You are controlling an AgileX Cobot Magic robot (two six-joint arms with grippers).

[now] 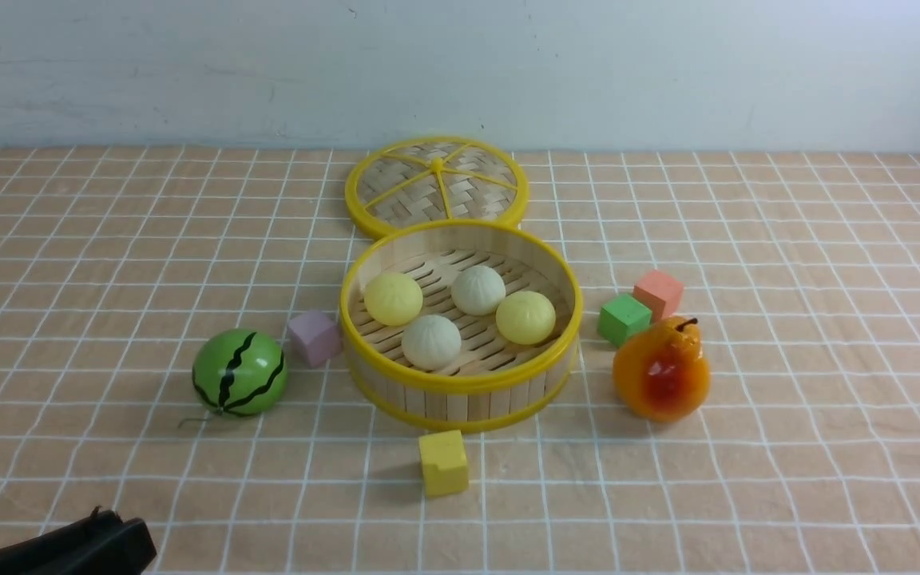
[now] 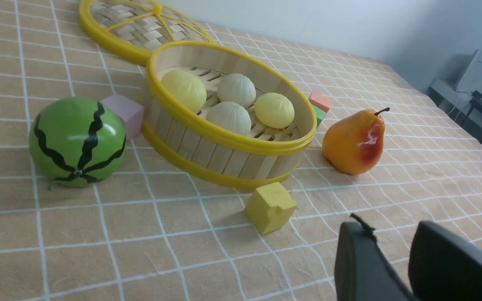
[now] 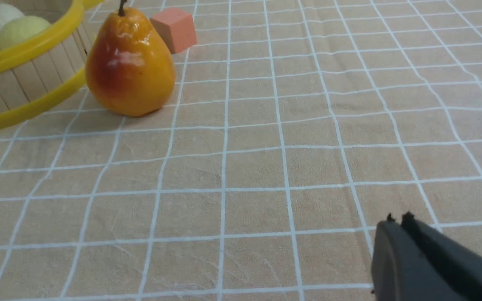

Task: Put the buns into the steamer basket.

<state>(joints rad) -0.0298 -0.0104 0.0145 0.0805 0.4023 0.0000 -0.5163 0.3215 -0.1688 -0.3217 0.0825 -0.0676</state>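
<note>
All four buns [image 1: 460, 313] rest on the slatted floor of the steamer basket [image 1: 460, 399] on the table [image 1: 787, 447]. They appear soft and light; grip gently across the sides. Left pincer [image 2: 391, 259]: spread, empty. Right pincer [image 3: 400, 234]: pressed together, empty.
</note>
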